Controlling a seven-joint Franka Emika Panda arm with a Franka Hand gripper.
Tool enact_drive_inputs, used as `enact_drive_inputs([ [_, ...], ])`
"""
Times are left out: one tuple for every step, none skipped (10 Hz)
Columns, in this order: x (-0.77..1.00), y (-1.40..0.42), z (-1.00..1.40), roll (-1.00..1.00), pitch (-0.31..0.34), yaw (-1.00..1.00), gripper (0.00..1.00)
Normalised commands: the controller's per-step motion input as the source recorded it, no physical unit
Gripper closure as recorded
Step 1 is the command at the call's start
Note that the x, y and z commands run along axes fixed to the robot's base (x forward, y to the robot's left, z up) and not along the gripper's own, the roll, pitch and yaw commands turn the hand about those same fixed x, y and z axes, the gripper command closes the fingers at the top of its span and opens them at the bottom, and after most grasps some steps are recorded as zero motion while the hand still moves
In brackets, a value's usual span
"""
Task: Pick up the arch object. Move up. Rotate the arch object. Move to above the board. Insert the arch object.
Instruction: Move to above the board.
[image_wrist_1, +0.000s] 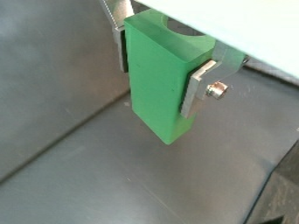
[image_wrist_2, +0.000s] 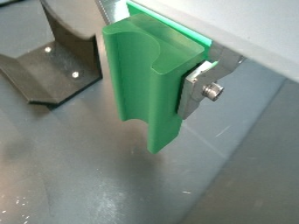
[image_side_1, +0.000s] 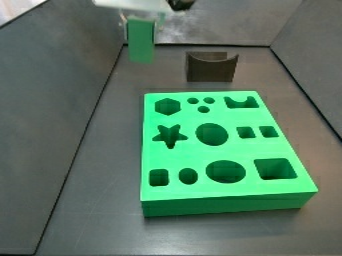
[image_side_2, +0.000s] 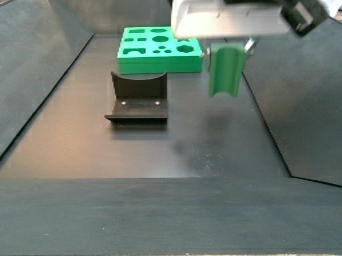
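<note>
The board (image_side_1: 221, 150) lies well away from the gripper (image_side_1: 139, 8), low on the dark floor (image_side_2: 160, 150). It is a thick bright green slab with a matte top, cut with a hexagon, star, circles, ovals, squares and an arch slot. The main risk is at that slot: if the piece arrives turned even slightly off the slot's outline, it will likely catch on the rim and jam or push the slab sideways.

The fixture (image_side_2: 136, 100) stands below and to one side of the gripper, a dark L-shaped bracket on a base plate; a low or careless sweep toward the board could clip it.

The gripper (image_wrist_1: 163, 74) hangs high above the floor, its flat silver fingers (image_wrist_1: 201, 80) clamped on the arch object (image_wrist_1: 158, 83).

The arch object (image_wrist_2: 149, 87) hangs down between the fingers, clear of the floor. It is a smooth, dull green block, narrow edge-on, with a curved hollow on one side. Only its upper part is pinched, so it could swivel or slip in the grasp while being rotated.
</note>
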Motion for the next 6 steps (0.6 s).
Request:
enact_drive_inputs([
  [-0.17,-0.04,1.00,0.05,0.052,-0.03,1.00],
  [-0.16,-0.04,1.00,0.05,0.033,-0.02,1.00],
  [-0.16,-0.03,1.00,0.05,0.025,-0.02,1.00],
  [-0.15,-0.03,1.00,0.05,0.022,-0.02,1.00],
  [-0.14,-0.03,1.00,0.05,0.022,-0.01,1.00],
  [-0.14,-0.03,1.00,0.05,0.026,-0.01,1.00],
])
